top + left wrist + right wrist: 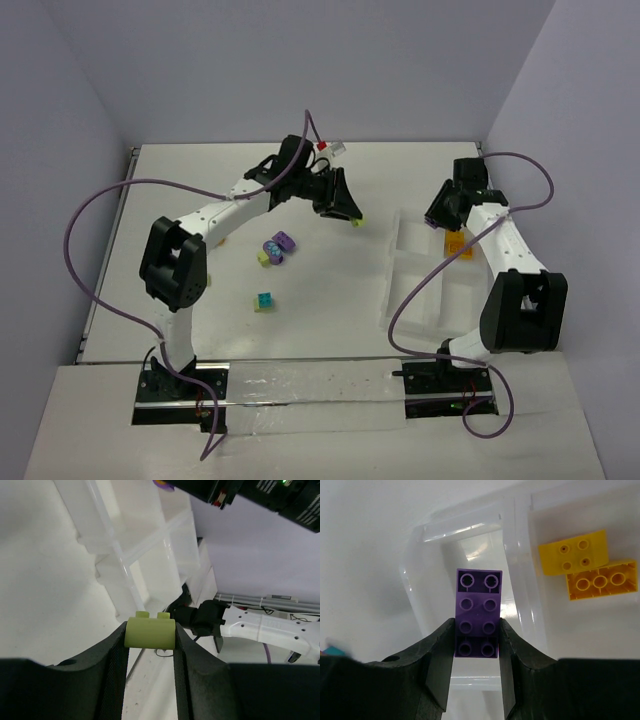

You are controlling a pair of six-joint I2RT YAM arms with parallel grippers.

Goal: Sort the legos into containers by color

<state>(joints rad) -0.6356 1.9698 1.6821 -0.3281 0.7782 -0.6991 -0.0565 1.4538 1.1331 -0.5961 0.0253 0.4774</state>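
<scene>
1. The table (320,320) carries everything. The tray (410,240) of four compartments is set on its right side, close to the right arm.
2. In the right wrist view the tray is seen from above. One compartment lies directly under the right fingers (445,645), and nothing is seen in it around the held brick. The neighbouring compartment already holds two yellow bricks (574,552).
3. The right fingers are clenched on a purple brick (478,612), gripped by its long sides and hung over that compartment. The step in hand is judged to be the drop. It is best done with the brick lowered well inside the walls and kept away from the divider beside the yellow ones, so that no bounce into the wrong compartment is risked.
4. The left fingers (118,650) are clenched on a lime brick (150,632), held above the table just left of the tray. Its approach is best delayed until the right arm is clear, and a compartment free of other colours should be chosen.
5. Two small clusters are left on the table, well left of the tray: a purple and lime cluster (277,247) and a teal and lime cluster (264,301). Any joined bricks would probably need pulling apart first.
</scene>
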